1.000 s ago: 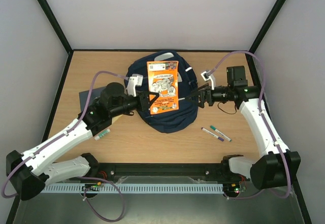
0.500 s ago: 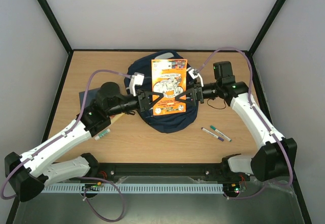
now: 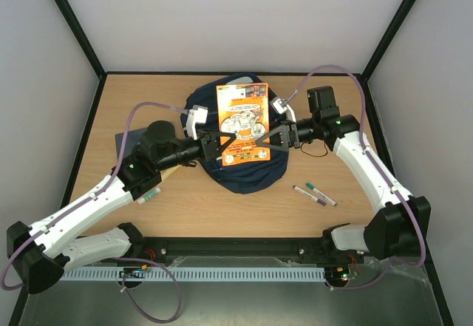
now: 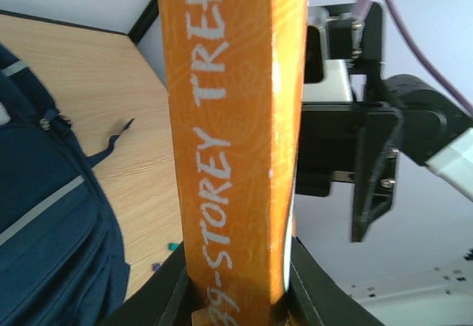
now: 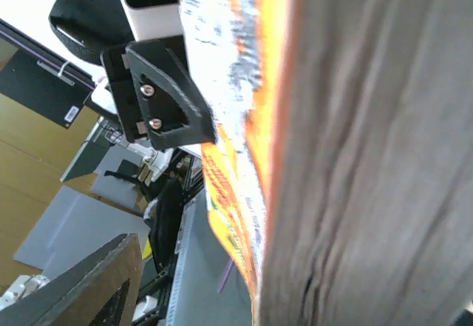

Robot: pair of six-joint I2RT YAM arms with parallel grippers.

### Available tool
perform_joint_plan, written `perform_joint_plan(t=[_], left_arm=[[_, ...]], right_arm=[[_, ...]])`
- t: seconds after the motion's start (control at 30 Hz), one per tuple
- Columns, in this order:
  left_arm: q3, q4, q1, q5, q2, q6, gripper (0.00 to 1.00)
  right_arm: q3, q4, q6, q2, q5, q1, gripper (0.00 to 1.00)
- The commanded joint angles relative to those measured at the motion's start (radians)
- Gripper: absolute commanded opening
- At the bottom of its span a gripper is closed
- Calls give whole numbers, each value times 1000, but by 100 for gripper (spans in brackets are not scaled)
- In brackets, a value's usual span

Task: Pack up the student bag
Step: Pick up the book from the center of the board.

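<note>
Wooden table (image 3: 222, 208) bearing student bag (image 3: 247, 177) below left gripper (image 3: 215, 145) and right gripper (image 3: 274, 138), two pens (image 3: 316, 193) right of the latter, notebook (image 3: 121, 145) and marker (image 3: 149, 194) left of the former.

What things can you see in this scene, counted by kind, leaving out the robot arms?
Backpack: 1
Orange book: 1
Dark-blue notebook: 1
Markers: 3
Pale yellow strip: 1
Total: 7
</note>
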Motion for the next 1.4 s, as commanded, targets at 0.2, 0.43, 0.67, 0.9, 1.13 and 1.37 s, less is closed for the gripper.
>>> perform_joint_plan(t=[0.2, 0.43, 0.67, 0.9, 1.13, 1.37], left_arm=[[-33, -68, 0, -271, -1, 8, 6], [-56, -25, 0, -212, 4, 13, 6], [-71, -8, 0, -160, 40, 8, 4], [-57, -68, 0, -209, 67, 49, 25], [36, -331, 0, -357, 143, 217, 63], [76, -434, -48, -362, 225, 504, 64]], right_arm=[[-34, 133, 197, -125, 30, 11, 54], [-51, 228, 298, -136, 104, 11, 42], [-38, 303, 360, -113, 145, 11, 36], [-63, 284, 317, -122, 248, -5, 1], [-178, 257, 193, -149, 370, -219, 1], [-321, 256, 63, -248, 474, -390, 1]])
